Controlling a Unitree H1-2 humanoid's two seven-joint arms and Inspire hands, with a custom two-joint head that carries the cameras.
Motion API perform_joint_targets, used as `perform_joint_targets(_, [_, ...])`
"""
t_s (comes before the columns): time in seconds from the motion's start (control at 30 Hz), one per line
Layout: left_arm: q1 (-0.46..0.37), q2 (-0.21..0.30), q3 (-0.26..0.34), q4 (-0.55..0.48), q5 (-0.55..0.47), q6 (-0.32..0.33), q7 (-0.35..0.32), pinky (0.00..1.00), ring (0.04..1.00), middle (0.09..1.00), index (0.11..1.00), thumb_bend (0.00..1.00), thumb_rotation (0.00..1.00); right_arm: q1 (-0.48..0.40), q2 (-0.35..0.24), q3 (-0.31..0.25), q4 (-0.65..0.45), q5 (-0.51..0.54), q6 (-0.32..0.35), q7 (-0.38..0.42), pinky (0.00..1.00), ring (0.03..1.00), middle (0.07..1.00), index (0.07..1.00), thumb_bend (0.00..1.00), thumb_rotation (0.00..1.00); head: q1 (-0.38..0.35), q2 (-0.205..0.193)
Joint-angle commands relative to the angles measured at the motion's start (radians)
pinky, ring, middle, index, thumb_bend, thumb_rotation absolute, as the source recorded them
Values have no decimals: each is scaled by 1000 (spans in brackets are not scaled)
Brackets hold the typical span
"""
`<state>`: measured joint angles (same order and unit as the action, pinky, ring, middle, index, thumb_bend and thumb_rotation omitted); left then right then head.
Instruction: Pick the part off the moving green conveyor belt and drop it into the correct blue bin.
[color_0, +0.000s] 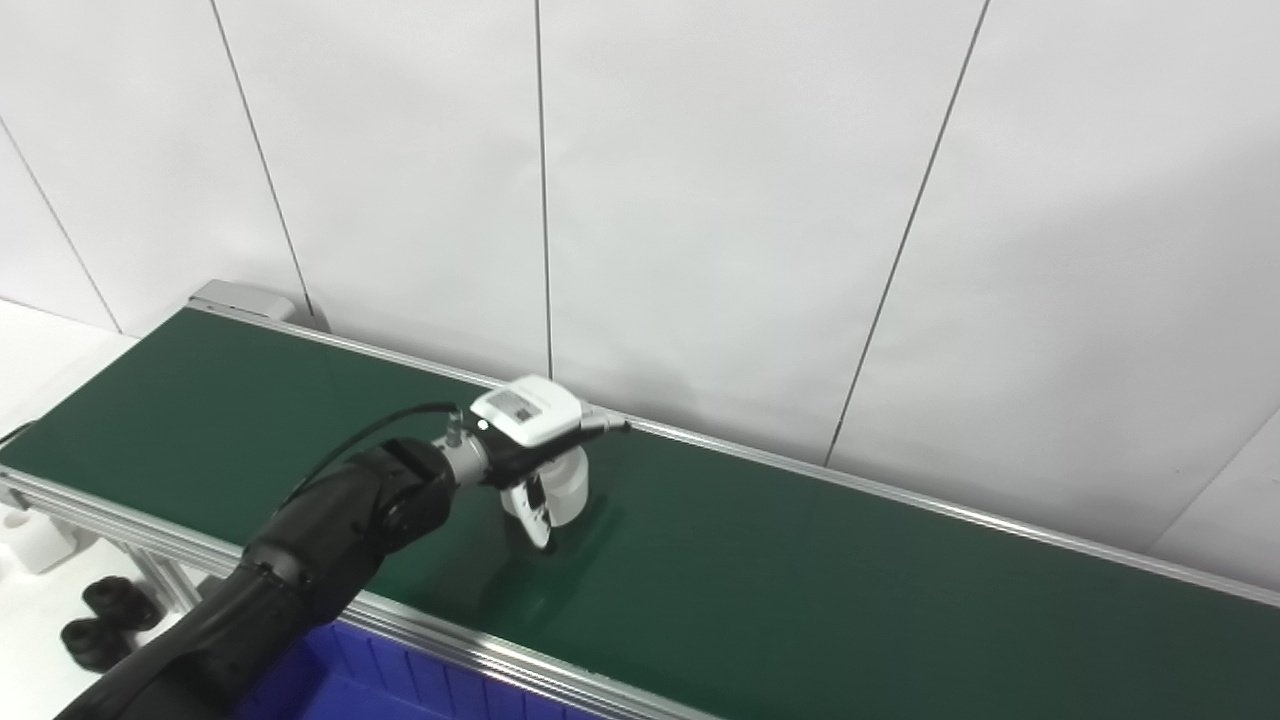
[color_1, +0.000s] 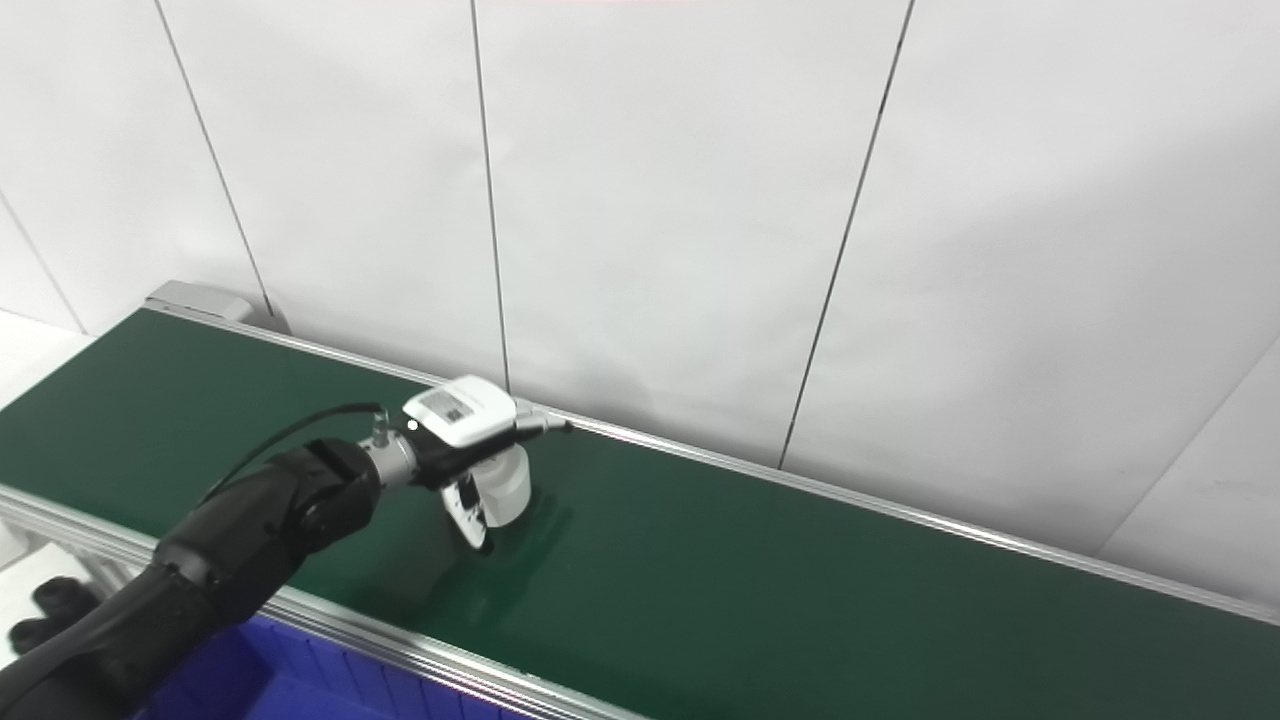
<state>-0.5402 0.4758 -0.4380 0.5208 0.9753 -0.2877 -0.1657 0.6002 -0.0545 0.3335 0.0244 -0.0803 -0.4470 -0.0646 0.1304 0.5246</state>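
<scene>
Reaching out over the belt (color_0: 820, 600), the left hand (color_0: 530, 440) sits palm down with its fingers (color_0: 605, 425) stretched toward the wall (color_0: 700, 200). Directly beneath it stands the part (color_0: 568, 488), a white cylinder, with the thumb (color_0: 532, 510) curving down along its near side. Whether the hand actually grips the part or only cups it, I cannot tell. Below the arm, on the near side of the belt, lies the blue bin (color_0: 380, 680).
</scene>
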Motion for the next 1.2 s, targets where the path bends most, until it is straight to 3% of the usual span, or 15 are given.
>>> perform_joint_targets(0.0, [-64,8,-14,22,13,15,21,877,897,900,896,1000,255,16,7,6,-38,4,-22,12,1000,989,997,1000,953,950,0,1])
perform_joint_targets(0.13, [-73,0,-61,76,42,23,80,836,851,858,852,1000,216,23,7,10,-44,4,-22,15,1000,993,995,1000,959,951,-2,6])
perform_joint_targets(0.17, [-74,-5,-73,91,60,26,128,825,841,848,844,1000,206,24,7,10,-46,4,-22,14,1000,993,995,1000,960,951,-3,6])
perform_joint_targets(0.23, [-74,-18,-84,121,79,26,239,757,780,785,792,996,67,28,8,11,-50,7,-22,15,1000,991,992,1000,966,948,-3,11])
perform_joint_targets(0.3, [-76,-30,-89,148,83,27,332,651,670,700,704,830,8,30,9,12,-53,9,-22,16,1000,988,992,1000,958,941,-3,12])
perform_joint_targets(0.37, [-85,-37,-101,171,87,12,408,610,624,668,675,761,3,32,10,13,-56,8,-22,16,1000,985,991,1000,955,940,-2,13])
perform_joint_targets(0.4, [-89,-39,-108,180,89,3,439,538,551,557,578,618,1,32,11,14,-56,7,-22,16,1000,985,991,1000,956,940,-2,13])
perform_joint_targets(0.5, [-103,-46,-127,212,95,-21,522,459,488,505,494,527,0,32,11,14,-56,4,-22,17,1000,982,994,1000,959,941,-1,13])
perform_joint_targets(0.73, [-133,-29,-164,185,113,-5,500,478,437,544,478,498,0,28,15,18,-52,-2,-22,15,1000,984,993,1000,965,944,0,15])
perform_joint_targets(0.83, [-143,-22,-167,183,119,-9,502,436,408,527,505,498,0,24,17,20,-48,-14,-23,5,1000,971,990,1000,957,954,1,14])
perform_joint_targets(0.97, [-148,-8,-172,154,141,-5,507,374,444,473,507,503,0,22,20,20,-47,-27,-22,3,1000,975,989,1000,954,965,5,16])
perform_joint_targets(1.07, [-146,6,-166,118,139,-20,511,342,446,457,511,503,0,23,22,22,-52,-28,-22,6,1000,973,988,1000,941,967,11,33])
perform_joint_targets(1.1, [-142,14,-158,88,130,-33,508,331,446,451,514,503,0,25,23,21,-57,-27,-22,9,1000,972,991,1000,941,965,20,59])
perform_joint_targets(1.13, [-133,24,-149,46,119,-41,492,326,394,472,533,498,0,27,24,21,-61,-26,-22,13,1000,971,992,1000,947,964,20,59])
perform_joint_targets(1.17, [-121,35,-136,-15,101,-45,459,341,414,471,524,500,0,30,25,20,-71,-26,-22,16,1000,971,993,1000,951,961,32,95])
